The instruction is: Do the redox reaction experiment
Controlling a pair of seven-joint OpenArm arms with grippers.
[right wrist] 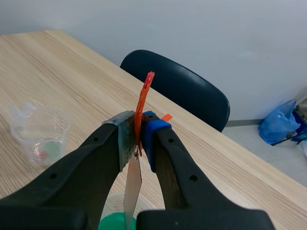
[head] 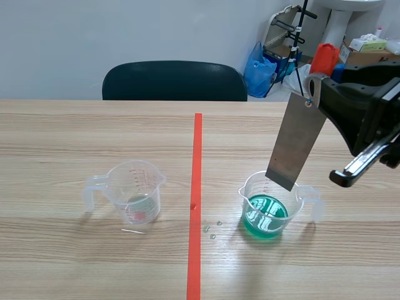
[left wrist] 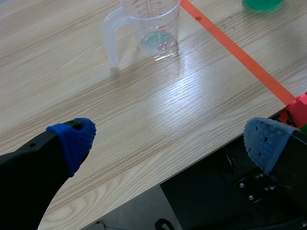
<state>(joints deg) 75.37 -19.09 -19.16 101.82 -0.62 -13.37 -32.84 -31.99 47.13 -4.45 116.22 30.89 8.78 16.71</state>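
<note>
While the left pincer (left wrist: 170, 143) hangs released, a nearly empty clear cup (head: 134, 190) sits on the desk (head: 62, 137), well left of the green-liquid cup (head: 270, 209). Above that cup, the right pincer (right wrist: 138, 134) is clenched on a metal strip (head: 297, 140), which apparently has yet to be dipped.

A grey metal strip (head: 295, 140), topped by a red clip (head: 324, 57), hangs tilted with its lower end over the mouth of a clear handled beaker of green liquid (head: 269, 209). A second, nearly empty measuring beaker (head: 134, 190) stands upright well apart.
</note>
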